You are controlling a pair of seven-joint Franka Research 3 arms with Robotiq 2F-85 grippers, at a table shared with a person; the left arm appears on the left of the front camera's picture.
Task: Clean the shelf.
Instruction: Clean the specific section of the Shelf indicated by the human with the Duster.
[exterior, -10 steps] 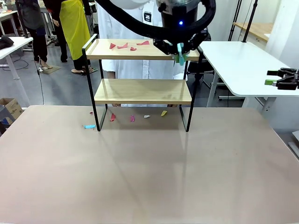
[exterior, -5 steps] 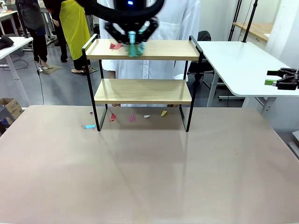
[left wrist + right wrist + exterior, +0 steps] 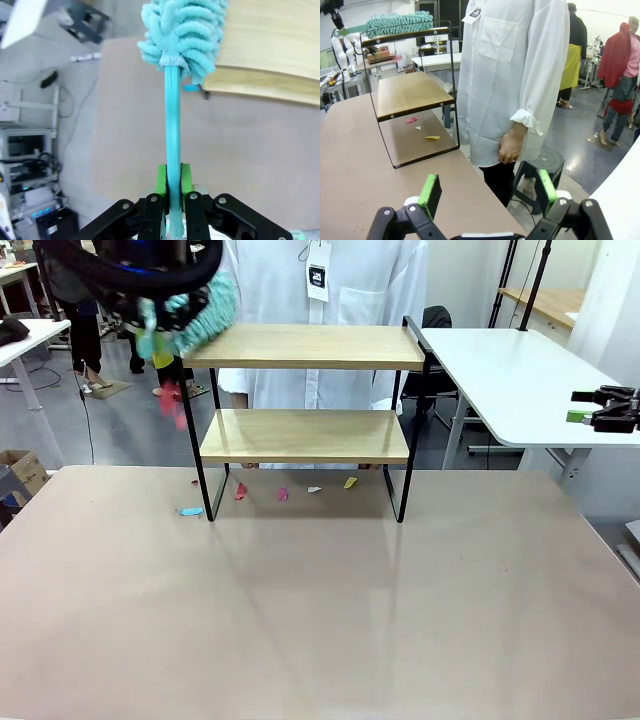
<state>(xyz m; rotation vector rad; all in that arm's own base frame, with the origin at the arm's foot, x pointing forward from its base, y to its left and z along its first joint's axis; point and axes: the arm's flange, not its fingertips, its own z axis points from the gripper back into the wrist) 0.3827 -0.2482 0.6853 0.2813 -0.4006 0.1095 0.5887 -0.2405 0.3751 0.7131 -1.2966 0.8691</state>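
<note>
duster (image 3: 182, 35) clamped in left gripper (image 3: 170, 181), held high left of shelf (image 3: 300, 345).

No lettering, number or brand can be read anywhere. The one printed thing is a white tag (image 3: 318, 285) hanging on the front of the person's white shirt (image 3: 350, 350). It carries a small dark mark, too small and blurred to make out as letters or a logo. The right wrist view shows the same tag sideways near the collar, and there too the mark is only a dark patch.
</note>
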